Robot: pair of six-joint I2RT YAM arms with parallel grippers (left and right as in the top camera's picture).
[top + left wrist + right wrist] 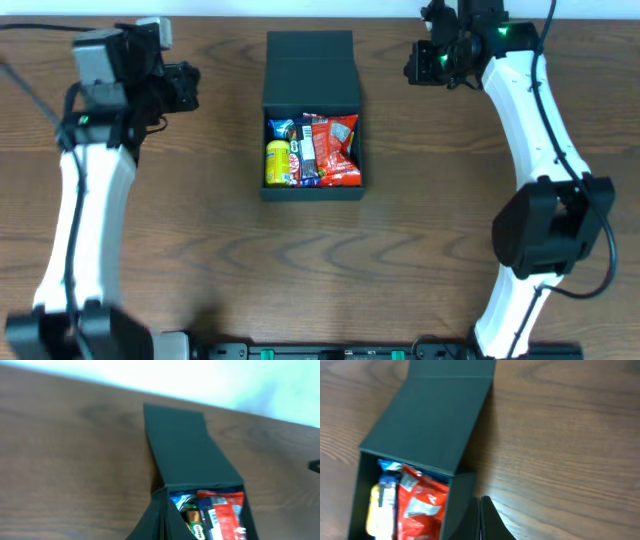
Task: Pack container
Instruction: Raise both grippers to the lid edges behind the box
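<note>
The black container (312, 190) sits at the table's centre with its flap lid (311, 70) fully open, folded back behind it. Inside lie snack packets: a yellow one (277, 162), a red one (338, 150) and blue ones. My left gripper (183, 88) is shut and empty, raised at the far left, apart from the box. My right gripper (422, 62) is shut and empty, raised at the far right. The left wrist view shows the lid (187, 447) and packets (220, 515) beyond the shut fingers (162, 515). The right wrist view shows the lid (430, 420) beside the shut fingers (481, 522).
The brown wooden table (200, 240) lies bare around the box. A white wall edge (300, 8) runs along the back. Both arm bases stand at the front edge.
</note>
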